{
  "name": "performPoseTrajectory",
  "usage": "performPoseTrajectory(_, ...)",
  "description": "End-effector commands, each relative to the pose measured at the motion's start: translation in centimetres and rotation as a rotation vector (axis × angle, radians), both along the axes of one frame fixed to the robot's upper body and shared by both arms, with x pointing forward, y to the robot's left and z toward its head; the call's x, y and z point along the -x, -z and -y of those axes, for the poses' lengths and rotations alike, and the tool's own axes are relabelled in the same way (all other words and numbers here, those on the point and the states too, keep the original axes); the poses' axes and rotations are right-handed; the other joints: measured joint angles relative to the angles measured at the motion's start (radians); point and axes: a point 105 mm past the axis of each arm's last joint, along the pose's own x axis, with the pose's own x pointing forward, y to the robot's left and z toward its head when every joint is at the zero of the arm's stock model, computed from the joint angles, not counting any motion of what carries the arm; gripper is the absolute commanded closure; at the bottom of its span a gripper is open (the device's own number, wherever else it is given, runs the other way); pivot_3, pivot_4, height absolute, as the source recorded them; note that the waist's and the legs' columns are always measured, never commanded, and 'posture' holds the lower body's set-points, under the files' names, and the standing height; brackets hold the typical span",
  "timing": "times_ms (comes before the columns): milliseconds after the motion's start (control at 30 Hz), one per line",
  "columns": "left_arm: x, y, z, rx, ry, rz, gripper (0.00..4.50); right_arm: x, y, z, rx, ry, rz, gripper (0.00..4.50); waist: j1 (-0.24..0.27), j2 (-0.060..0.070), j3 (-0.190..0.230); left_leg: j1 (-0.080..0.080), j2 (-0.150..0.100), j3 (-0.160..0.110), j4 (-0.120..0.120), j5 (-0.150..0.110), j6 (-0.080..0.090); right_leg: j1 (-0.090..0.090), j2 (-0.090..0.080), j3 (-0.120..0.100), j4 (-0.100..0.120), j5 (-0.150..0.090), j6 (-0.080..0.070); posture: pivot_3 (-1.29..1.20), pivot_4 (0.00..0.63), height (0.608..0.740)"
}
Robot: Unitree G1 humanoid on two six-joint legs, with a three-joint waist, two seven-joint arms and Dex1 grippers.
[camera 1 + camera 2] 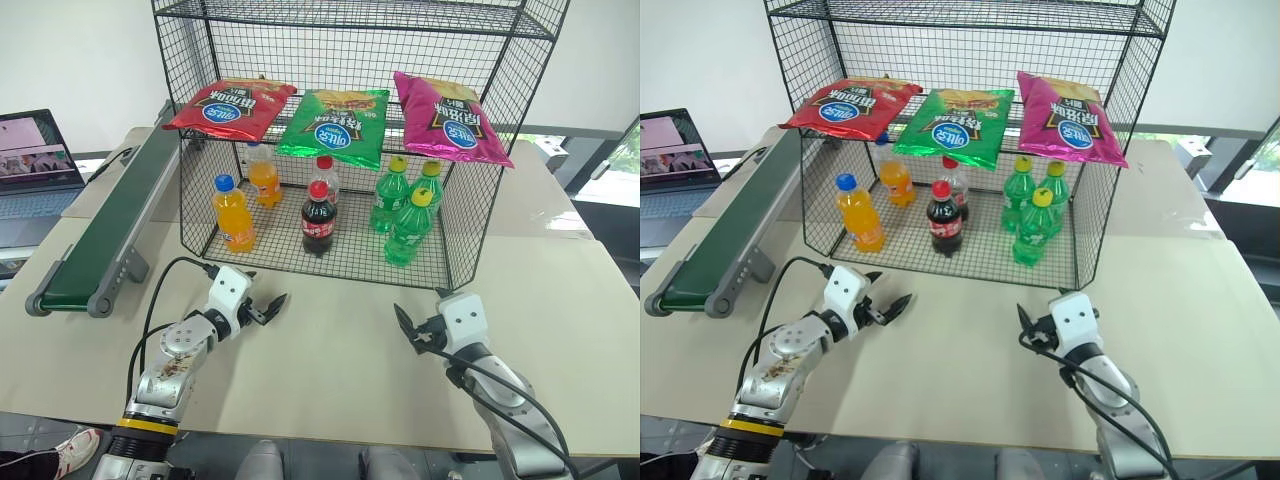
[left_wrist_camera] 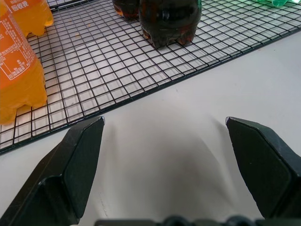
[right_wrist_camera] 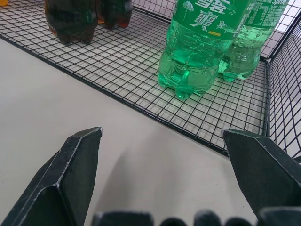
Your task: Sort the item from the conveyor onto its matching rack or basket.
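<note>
Two robot grippers hover over a beige table (image 1: 330, 380) before a tall black wire-mesh shelving cage (image 1: 470, 230).

The flat shiny red snack chip bag (image 1: 230, 107) lies on the cage's middle shelf, left of a green bag (image 1: 335, 125). The left gripper (image 1: 268, 309) and right gripper (image 1: 408, 330) both hold their fingers spread wide, empty. The dark green belt conveyor (image 1: 105, 225) stands left of the cage.

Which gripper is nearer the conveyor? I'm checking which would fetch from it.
Left. The left gripper hovers just beside the conveyor end; the right gripper hangs across the table, far from it.
</note>
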Motion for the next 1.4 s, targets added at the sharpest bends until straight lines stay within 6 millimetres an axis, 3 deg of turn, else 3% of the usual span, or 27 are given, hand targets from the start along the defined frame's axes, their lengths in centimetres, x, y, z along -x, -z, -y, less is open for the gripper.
performPoseTrajectory(33,0.2,-1.2,-0.5,0.023,0.013,0.029,0.11,0.2,-1.8,-0.2,-0.001,-0.017,0.081,0.0,0.0,0.0,0.0,0.0,0.0,0.0,0.0,0.0,0.0,0.0,0.0,0.0,0.0,0.0,0.0,0.0,0.15,0.74)
performPoseTrajectory(567,1.3,-2.8,-2.4,0.103,0.006,0.046,0.11,0.0,-2.1,-0.6,0.005,-0.054,0.082,0.0,-0.002,0.0,0.0,0.002,0.0,0.0,0.0,0.0,0.0,0.003,0.0,0.0,0.0,0.0,0.0,0.0,0.15,0.74)
performPoseTrajectory(1400,1.3,-3.7,-2.6,0.123,-0.004,0.063,0.11,-0.2,-2.1,-1.0,0.0,-0.06,0.081,0.0,-0.001,0.0,0.0,0.002,0.0,0.0,0.0,0.0,0.0,0.003,0.0,0.0,0.0,0.0,0.0,0.0,0.15,0.74)
